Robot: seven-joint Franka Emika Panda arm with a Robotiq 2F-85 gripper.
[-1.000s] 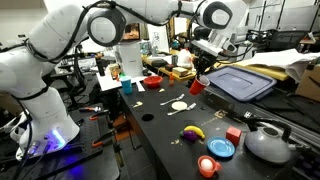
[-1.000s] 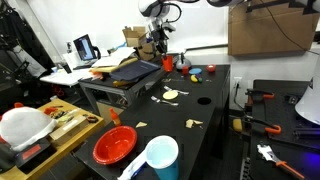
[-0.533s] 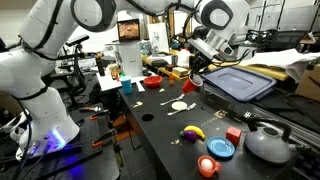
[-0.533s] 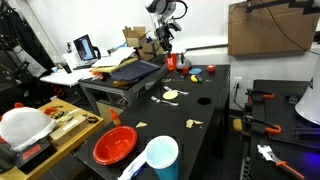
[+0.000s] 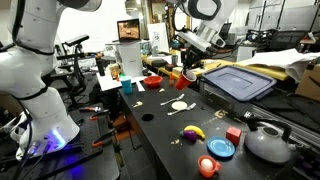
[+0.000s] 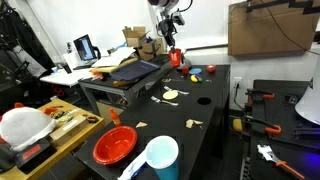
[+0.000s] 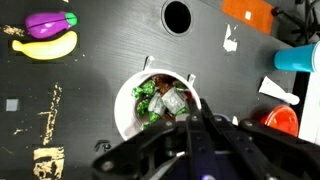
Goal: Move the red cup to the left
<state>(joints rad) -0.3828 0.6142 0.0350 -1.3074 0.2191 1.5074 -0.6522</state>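
arm (image 5: 38, 32) reaching over, claw (image 6: 174, 49) clamped on the red cup (image 6: 175, 59).

Above the black table (image 7: 90, 110) beneath me I hold a red cup (image 7: 127, 115) of wrapped sweets, centred in my wrist view. A banana (image 7: 45, 46) lies just beside a purple eggplant (image 7: 50, 20). Also on the table: a blue cup (image 7: 298, 58), a red bowl (image 6: 112, 145), an orange block (image 7: 250, 10). A round hole (image 7: 176, 15) pierces the top

Pretty cluttered lab tbh: long black table (image 6: 210, 122) in the middle, lit laptop (image 6: 85, 47) on a desk (image 6: 55, 72) off its far corner, big cardboard box (image 6: 265, 30) behind it, purple glow (image 5: 45, 143) low beside it.
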